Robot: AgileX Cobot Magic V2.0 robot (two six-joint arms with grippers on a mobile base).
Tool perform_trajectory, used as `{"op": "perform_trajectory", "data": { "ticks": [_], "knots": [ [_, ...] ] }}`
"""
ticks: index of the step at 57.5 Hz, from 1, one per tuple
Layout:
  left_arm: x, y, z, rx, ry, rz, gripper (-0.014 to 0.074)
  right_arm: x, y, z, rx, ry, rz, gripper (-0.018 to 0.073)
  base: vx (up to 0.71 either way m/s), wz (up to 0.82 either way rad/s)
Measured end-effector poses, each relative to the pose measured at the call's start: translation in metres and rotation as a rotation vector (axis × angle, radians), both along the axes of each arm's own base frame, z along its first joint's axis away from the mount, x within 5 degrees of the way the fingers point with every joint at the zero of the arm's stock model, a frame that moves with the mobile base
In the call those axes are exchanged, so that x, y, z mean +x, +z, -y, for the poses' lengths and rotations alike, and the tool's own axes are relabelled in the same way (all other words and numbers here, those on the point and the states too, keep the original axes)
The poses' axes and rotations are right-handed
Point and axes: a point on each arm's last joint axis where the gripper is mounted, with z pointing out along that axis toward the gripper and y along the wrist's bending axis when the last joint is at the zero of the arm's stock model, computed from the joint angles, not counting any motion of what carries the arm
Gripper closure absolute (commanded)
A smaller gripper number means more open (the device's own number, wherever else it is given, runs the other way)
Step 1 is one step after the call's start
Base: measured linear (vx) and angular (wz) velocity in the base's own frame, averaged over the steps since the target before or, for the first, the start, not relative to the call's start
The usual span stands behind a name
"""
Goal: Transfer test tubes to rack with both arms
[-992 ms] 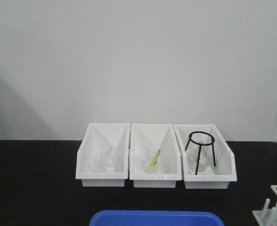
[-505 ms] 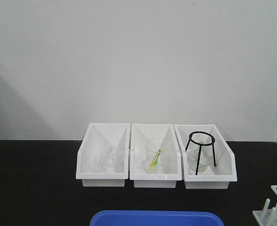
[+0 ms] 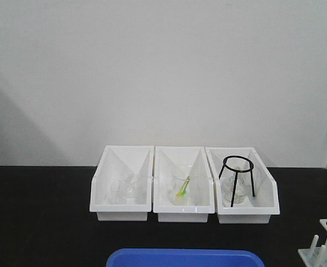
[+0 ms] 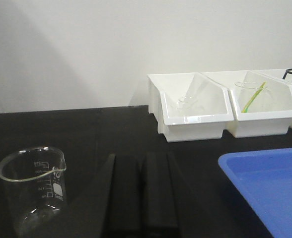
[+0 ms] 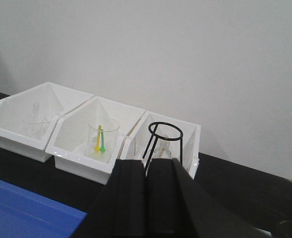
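The white rack (image 3: pixel 326 243) with round holes and upright pegs stands at the front right corner of the black table, cut off by the frame edge. No test tubes show in any view. My left gripper (image 4: pixel 142 161) is shut and empty, low over the table between a glass beaker (image 4: pixel 33 188) and the blue tray (image 4: pixel 270 183). My right gripper (image 5: pixel 147 166) is shut and empty, in front of the white bins and just past the blue tray's right end (image 5: pixel 22 210). Neither arm shows in the front view.
Three white slant-fronted bins (image 3: pixel 183 208) stand in a row at the back. They hold clear glassware, a beaker with yellow and green sticks (image 3: pixel 181 188), and a black ring tripod (image 3: pixel 238 173). The blue tray (image 3: pixel 184 258) lies at the front edge.
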Motion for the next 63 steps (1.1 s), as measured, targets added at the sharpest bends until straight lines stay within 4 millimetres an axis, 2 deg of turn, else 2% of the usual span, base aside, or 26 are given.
{"op": "perform_trajectory", "data": {
  "ticks": [57,63],
  "knots": [
    [0.0,-0.0007,-0.0002,0.008,0.003,-0.007,0.0614,-0.0002,-0.0002,-0.0001,0.001,0.001,0.0,0.0567,0.0,0.0],
    [0.0,-0.0007,-0.0002,0.008,0.003,-0.007,0.0614,-0.0009,-0.0031,-0.0031,0.087,0.028,-0.017,0.0567,0.0,0.0]
  ]
}}
